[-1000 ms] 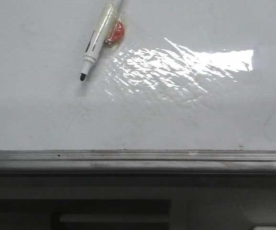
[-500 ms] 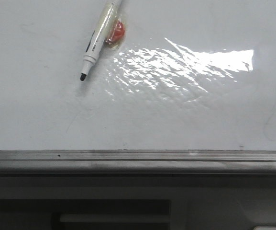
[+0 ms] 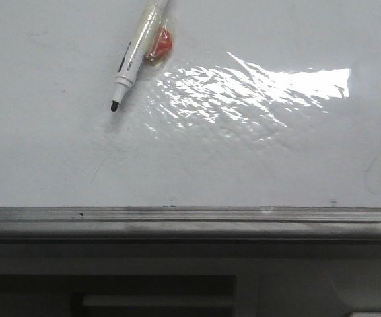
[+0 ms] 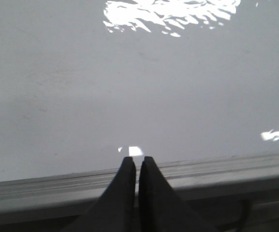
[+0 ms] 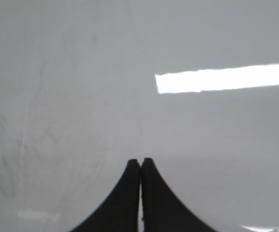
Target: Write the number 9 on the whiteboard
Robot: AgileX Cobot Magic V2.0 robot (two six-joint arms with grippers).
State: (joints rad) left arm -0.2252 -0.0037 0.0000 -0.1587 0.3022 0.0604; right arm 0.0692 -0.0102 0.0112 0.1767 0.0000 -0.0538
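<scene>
The whiteboard (image 3: 256, 165) fills the front view, glossy white with a wrinkled glare patch (image 3: 249, 89) and faint smudges. No number 9 shows on it. A white marker (image 3: 132, 59) with its black tip bare lies on the board at the upper left, beside a small red object (image 3: 160, 45). Neither gripper shows in the front view. My left gripper (image 4: 137, 159) is shut and empty over the board's grey edge rail (image 4: 202, 171). My right gripper (image 5: 140, 162) is shut and empty over bare board (image 5: 81, 96).
The grey metal rail (image 3: 190, 218) runs along the board's near edge. Below it lies a dark recess with a pale bar (image 3: 157, 300). Faint grey scratches mark the board at the right (image 3: 372, 165).
</scene>
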